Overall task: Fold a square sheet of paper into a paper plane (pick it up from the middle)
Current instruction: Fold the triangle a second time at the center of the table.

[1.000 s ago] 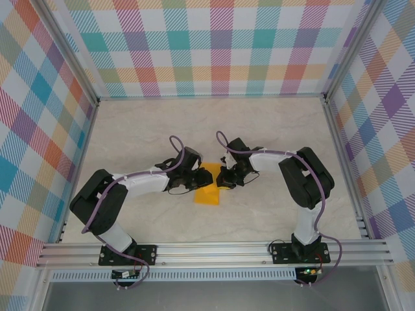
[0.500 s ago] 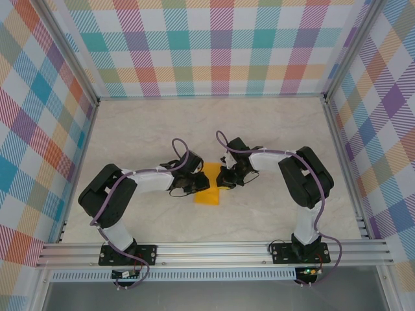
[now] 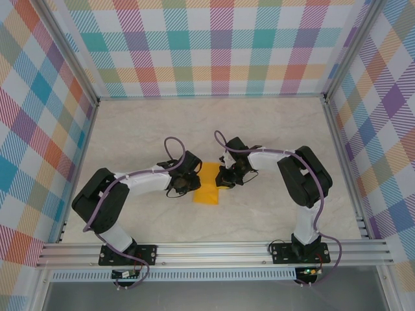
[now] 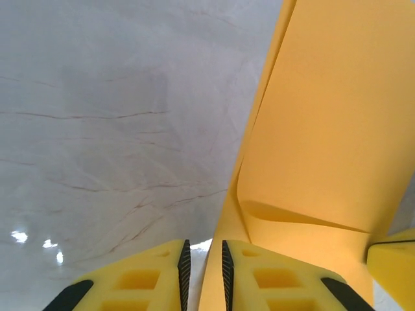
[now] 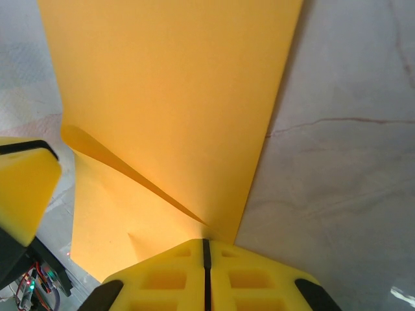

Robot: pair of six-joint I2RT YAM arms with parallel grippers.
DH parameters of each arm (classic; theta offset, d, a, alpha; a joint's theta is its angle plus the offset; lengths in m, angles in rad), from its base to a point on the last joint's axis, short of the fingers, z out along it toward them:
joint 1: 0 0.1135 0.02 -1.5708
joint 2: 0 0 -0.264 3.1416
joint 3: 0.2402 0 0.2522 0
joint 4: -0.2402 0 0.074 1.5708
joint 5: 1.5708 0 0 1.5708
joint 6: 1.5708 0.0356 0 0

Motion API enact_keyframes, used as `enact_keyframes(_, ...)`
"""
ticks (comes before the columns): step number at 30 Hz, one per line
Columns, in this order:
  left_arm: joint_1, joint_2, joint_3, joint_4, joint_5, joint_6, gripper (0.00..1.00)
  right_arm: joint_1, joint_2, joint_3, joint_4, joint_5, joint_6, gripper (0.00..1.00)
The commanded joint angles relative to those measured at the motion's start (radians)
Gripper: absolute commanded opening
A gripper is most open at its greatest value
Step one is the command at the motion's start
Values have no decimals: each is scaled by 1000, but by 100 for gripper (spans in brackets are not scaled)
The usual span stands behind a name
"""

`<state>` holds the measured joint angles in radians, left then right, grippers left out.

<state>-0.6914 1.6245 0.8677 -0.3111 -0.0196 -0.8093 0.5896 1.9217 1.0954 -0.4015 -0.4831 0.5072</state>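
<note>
Only the right fingers pinch the sheet (image 3: 207, 192).

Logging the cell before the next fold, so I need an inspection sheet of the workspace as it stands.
Surface: pale marbled tabletop, faint veining.
Job's things: thin orange paper sheet, creased and partly folded, between the two grippers.
Clutter: nothing seen.
Grippers: left gripper partly open at the sheet's edge; right gripper shut on its other side.
Cables: purple cables looping above both arms, clear of the sheet.
Surroundings: multicoloured checked walls; aluminium frame rail at the near edge.
</note>
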Motion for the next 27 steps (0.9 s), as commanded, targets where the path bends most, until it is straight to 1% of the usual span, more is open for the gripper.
enact_keyframes(1, 5, -56, 24, -21, -4, 47, 23, 1, 74, -22, -56, 145, -25, 8)
enact_keyframes(5, 3, -77, -28, 161, 152, 51, 23, 1, 74, -22, -55, 141, -24, 8)
enact_keyframes(8, 1, -48, -54, 246, 215, 27, 22, 1, 75, -22, -51, 136, -23, 8)
enact_keyframes(13, 2, 8, -45, 273, 213, 23, 19, 1, 80, -22, -51, 133, -24, 8)
enact_keyframes(19, 6, 18, -65, 280, 111, 31, 18, 3, 89, -21, -50, 131, -24, 8)
enact_keyframes(23, 9, 36, -80, 288, 95, 28, 18, 3, 91, -20, -51, 132, -27, 8)
enact_keyframes(27, 14, 52, -79, 248, 64, 27, 17, 3, 94, -21, -50, 131, -26, 8)
